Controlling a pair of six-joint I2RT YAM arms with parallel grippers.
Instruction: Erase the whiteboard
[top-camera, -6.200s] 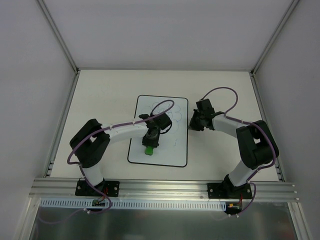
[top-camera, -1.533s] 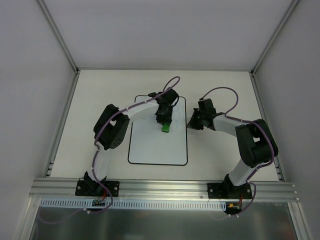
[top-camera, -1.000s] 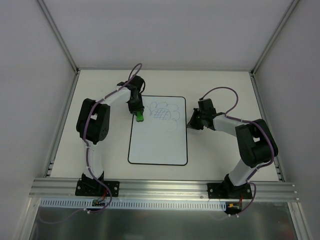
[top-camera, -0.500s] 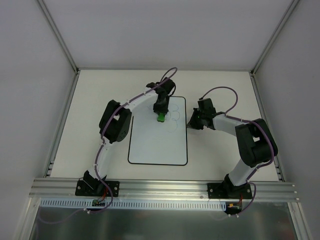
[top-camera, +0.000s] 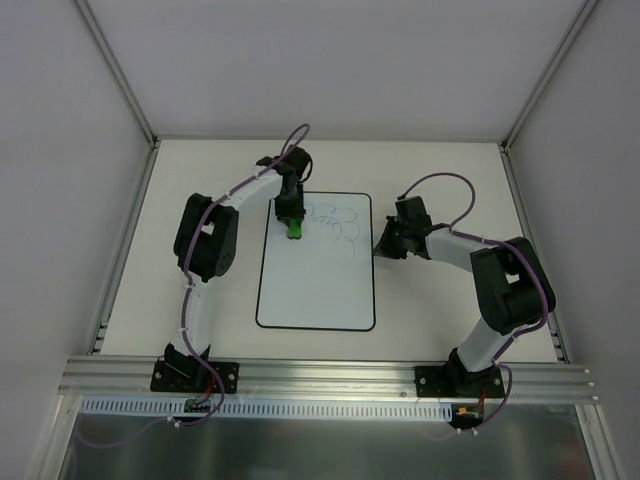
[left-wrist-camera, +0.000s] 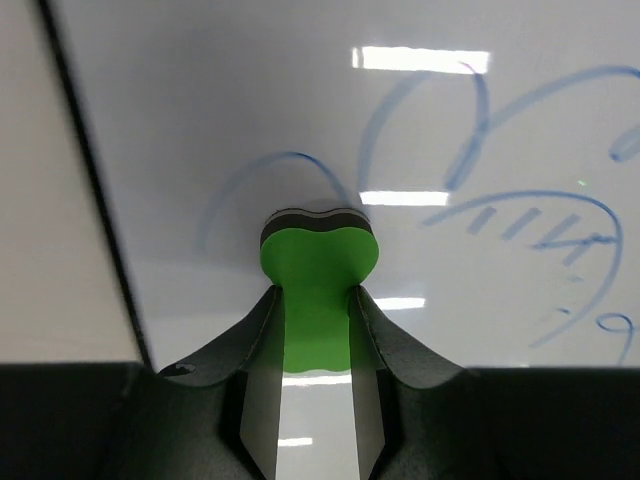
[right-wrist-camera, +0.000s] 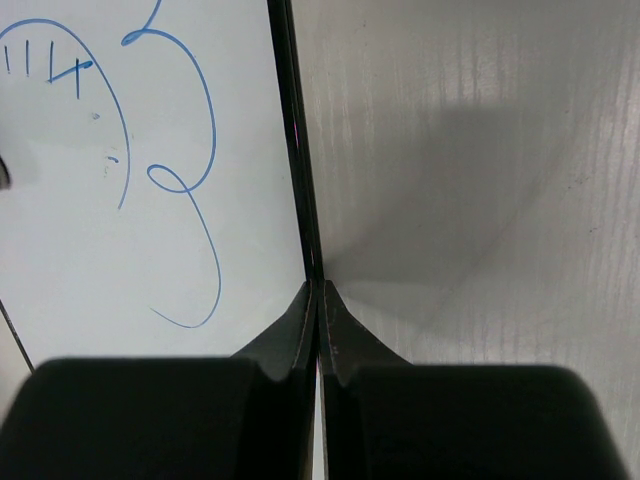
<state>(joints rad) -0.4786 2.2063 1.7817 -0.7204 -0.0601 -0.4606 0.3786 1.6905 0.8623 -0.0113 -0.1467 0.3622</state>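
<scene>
Left claw (top-camera: 293, 222) is pinching the green eraser (top-camera: 294, 231), fingers clamped on its sides with the felt face down on the whiteboard (top-camera: 315, 290). The board lies flat mid-bench (top-camera: 200, 180), long side running near to far. Change: half a second back the eraser sat further right, about midway along the board's far edge. It's now at the far-left corner, just inside the black border. A second back it was also out left, so I read this as side-to-side strokes across the far end. The blue flower doodle (top-camera: 337, 222) looks fainter from above than a second ago, but it isn't gone. The left wrist view has petal arcs and the hatched centre (left-wrist-camera: 530, 225) intact to the right of the eraser (left-wrist-camera: 318, 265). The right wrist view has the looping stem (right-wrist-camera: 185, 240) untouched. Right claw (top-camera: 384, 246) hasn't moved, fingers pressed together and empty, tips at the board's right edge (right-wrist-camera: 296, 150), likely bracing it. Job's partway; strokes need to carry on rightward and a bit nearer to catch the stem.
</scene>
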